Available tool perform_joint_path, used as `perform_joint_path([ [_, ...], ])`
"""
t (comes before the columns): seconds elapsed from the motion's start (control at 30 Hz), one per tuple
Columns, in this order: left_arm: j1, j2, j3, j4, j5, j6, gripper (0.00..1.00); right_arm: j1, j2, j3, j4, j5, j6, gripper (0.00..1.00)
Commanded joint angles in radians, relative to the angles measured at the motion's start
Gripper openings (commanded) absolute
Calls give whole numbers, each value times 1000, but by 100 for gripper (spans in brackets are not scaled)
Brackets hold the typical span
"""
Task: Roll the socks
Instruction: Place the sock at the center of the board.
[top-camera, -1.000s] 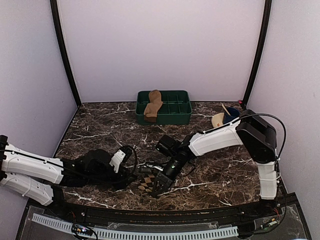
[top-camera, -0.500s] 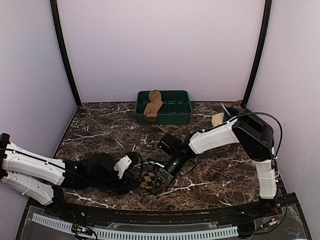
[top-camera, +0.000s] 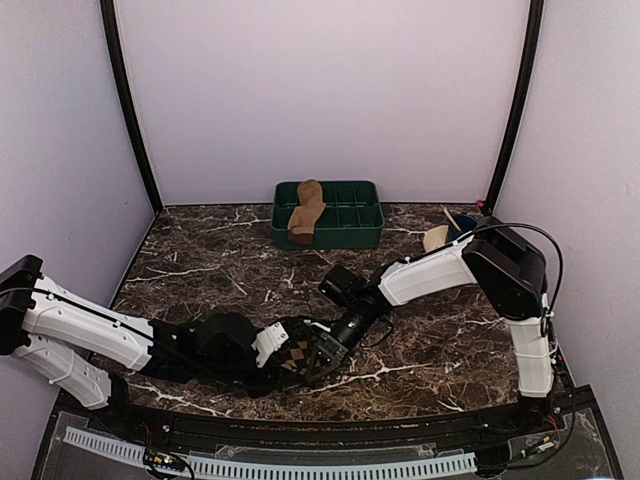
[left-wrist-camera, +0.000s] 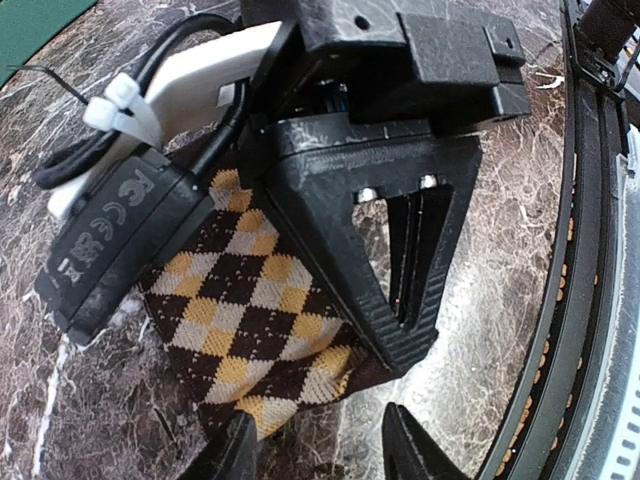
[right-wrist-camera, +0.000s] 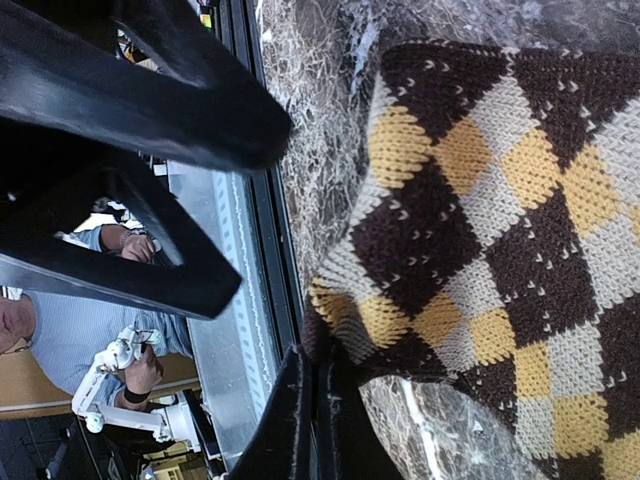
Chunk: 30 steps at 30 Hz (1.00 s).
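The argyle sock (left-wrist-camera: 250, 320) lies flat on the marble table (top-camera: 200, 260) at its 6 o'clock side, just in from the black near rail (top-camera: 330, 425). Both grippers cover most of it from above, so its long axis cannot be read there. In the left wrist view it runs lengthwise away from the camera, one corner pointing toward the rail. The left gripper (left-wrist-camera: 322, 452) reaches in from 9 o'clock with its fingers parted about halfway, one tip at the sock's edge, the other over bare marble, and that corner beyond them, not clamped. The right gripper (right-wrist-camera: 312, 400) comes down from 2 o'clock with its fingers closed tight, their tips against the sock's folded near edge; whether any fabric is nipped between them cannot be told. The rail leaves little room toward 6 o'clock. Open marble spreads toward 12 o'clock as far as the green tray (top-camera: 365, 238) at the far edge. The tan sock (top-camera: 305, 212) sits in the tray's left part, its long axis from 1 to 7 o'clock, its lower end draped over the near wall. Two bowls (top-camera: 445, 236) sit at 2 o'clock.
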Motion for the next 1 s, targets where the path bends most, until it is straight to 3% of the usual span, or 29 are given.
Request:
perform_joint_path([
  [0.0, -8, 15, 32, -6, -4, 39, 45, -12, 18, 27, 7, -28, 4, 0],
  [0.37, -10, 54, 40, -9, 22, 147, 43, -16, 32, 42, -25, -34, -14, 0],
  [0.97, -47, 195, 129, -14, -54, 263, 42, -20, 29, 39, -46, -35, -30, 0],
])
